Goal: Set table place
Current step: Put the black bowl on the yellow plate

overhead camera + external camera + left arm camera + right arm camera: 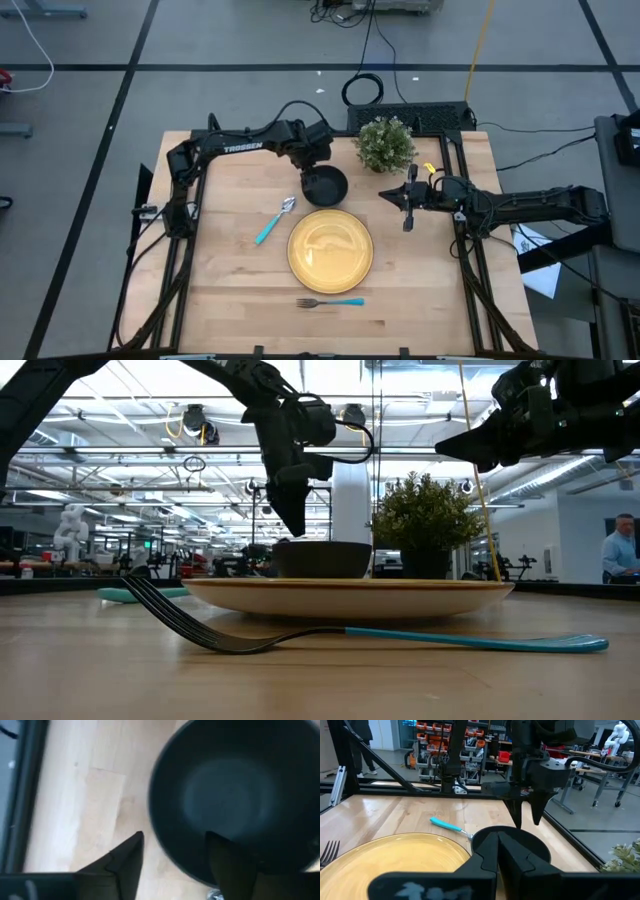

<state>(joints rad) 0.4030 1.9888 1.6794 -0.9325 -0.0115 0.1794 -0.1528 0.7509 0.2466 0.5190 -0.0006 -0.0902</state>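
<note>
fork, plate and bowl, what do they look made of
Fork: dark metal tines and neck, with a turquoise handle that looks like plastic. Plate: yellow with a glossy sheen and soft reflections, probably glazed ceramic or hard plastic; I cannot tell which. Bowl: black with a dull, matte inside, possibly plastic or matte stoneware.

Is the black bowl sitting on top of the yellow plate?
No, the black bowl rests on the bare table just beyond the yellow plate, as the overhead view shows.
</note>
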